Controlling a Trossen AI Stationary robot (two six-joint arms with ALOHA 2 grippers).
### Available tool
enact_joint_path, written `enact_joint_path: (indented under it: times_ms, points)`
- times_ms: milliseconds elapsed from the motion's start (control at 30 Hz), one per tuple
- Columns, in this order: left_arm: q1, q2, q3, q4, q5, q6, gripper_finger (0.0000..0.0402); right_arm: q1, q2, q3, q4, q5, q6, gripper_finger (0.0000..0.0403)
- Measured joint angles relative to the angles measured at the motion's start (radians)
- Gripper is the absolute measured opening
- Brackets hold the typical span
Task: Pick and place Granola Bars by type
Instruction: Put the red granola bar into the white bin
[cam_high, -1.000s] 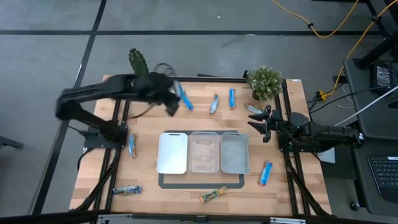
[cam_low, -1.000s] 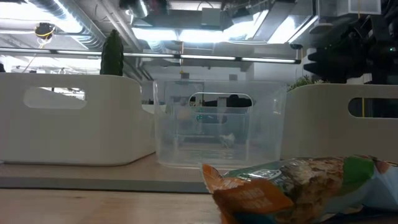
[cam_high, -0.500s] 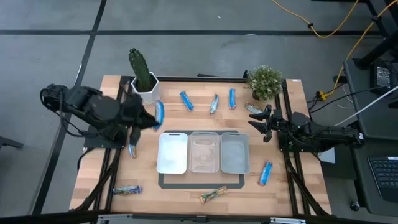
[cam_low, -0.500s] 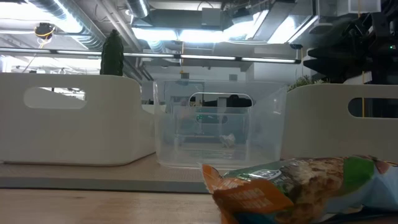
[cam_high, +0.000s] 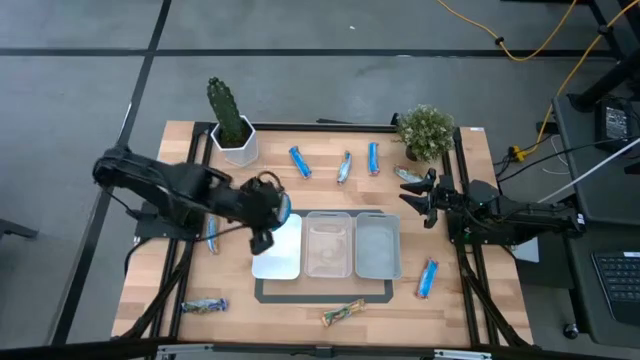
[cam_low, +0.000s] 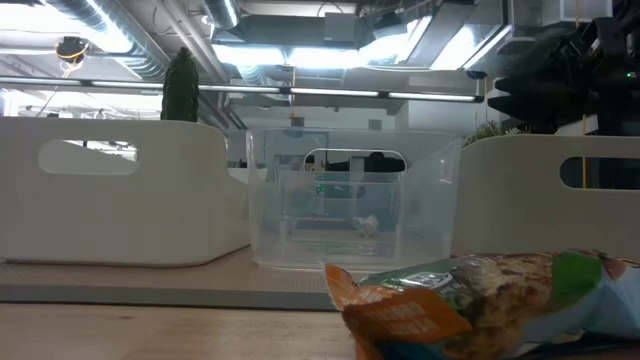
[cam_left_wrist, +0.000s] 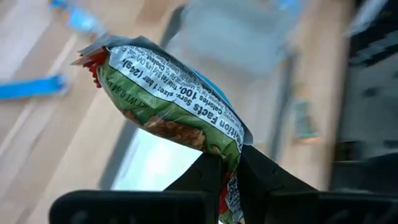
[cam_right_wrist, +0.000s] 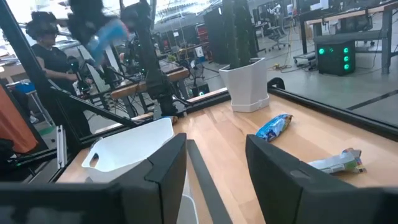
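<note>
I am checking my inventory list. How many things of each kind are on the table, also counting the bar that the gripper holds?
Granola bars: 9, one held by the left gripper
Trays: 3
Potted plants: 2
Total: 14

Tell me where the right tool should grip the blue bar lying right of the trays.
Pinch the blue bar across its narrow middle from above: it lies flat, long sides clear. The right tool is open; the left tool holds another bar.
</note>
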Motion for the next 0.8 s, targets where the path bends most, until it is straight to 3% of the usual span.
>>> enact_joint_path:
  times_ms: [233,333,633,800]
  points:
    - [-0.006,0.028,-0.366,0.277,0.099,-0.147,0.0028,0.0,0.0,0.0,-0.013,0.0,0.0,0.0168]
    - [-0.006,0.028,-0.466,0.384,0.126,-0.229,0.0027,0.0,0.0,0.0,-0.029,0.0,-0.001,0.0168]
    - [0.003,0.027,-0.51,0.429,0.104,-0.3,0.0043,0.0,0.0,0.0,-0.047,0.0,0.0,0.0168]
    - [0.003,0.026,-0.51,0.425,0.143,-0.302,0.0084,0.0,0.0,0.0,-0.046,0.0,0.001,0.0168]
